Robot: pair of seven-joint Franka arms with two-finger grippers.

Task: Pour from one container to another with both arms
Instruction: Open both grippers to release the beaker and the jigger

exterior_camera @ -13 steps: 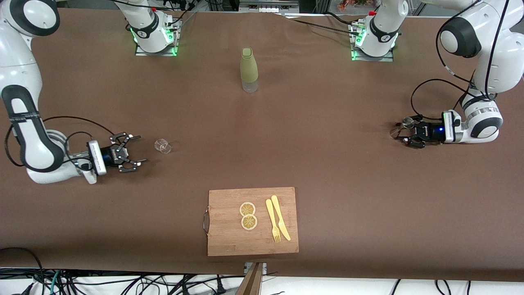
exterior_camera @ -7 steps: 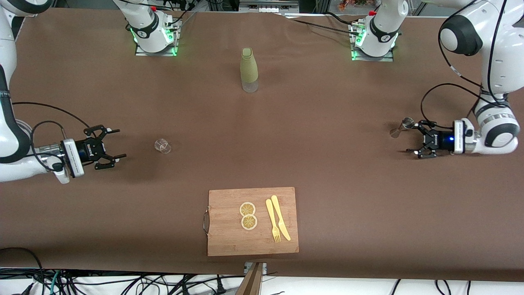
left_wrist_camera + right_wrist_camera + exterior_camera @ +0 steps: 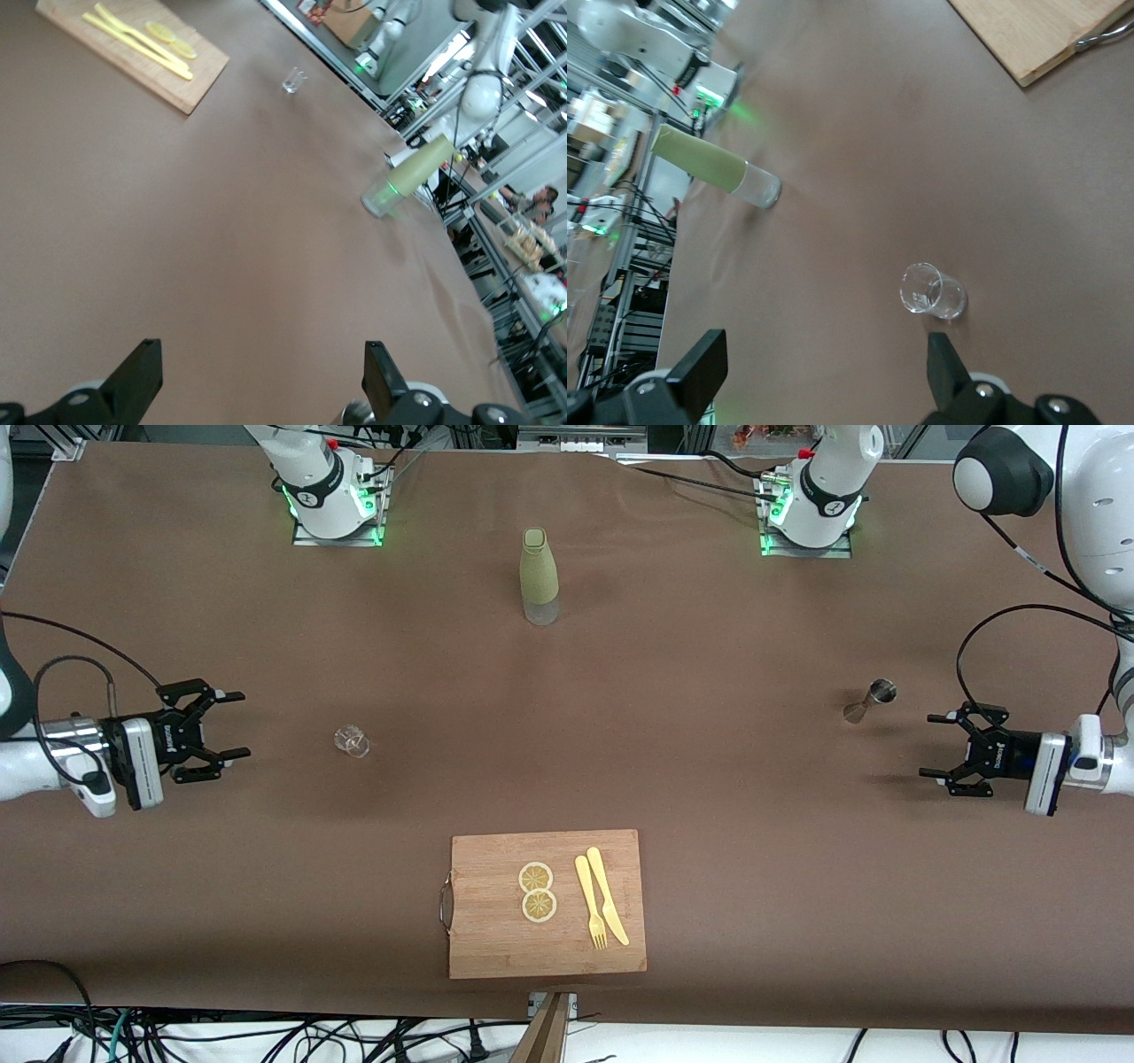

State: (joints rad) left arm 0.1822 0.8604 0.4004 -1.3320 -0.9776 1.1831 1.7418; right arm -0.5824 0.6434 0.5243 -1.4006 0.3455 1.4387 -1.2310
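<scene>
I see my right gripper (image 3: 226, 724) open and empty, well above the right arm's end of the table, fingers pointing at the small clear glass (image 3: 352, 740) standing apart from it. My left gripper (image 3: 955, 747) is open too, near the little metal measuring cup (image 3: 869, 700), which stands upright. One green bottle (image 3: 539, 576) stands upright between the bases. I count one glass, one measuring cup, one bottle.

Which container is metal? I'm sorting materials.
The small jigger on the table near the left pincer is metal; the little cup is clear glass, the bottle green-sleeved.
</scene>
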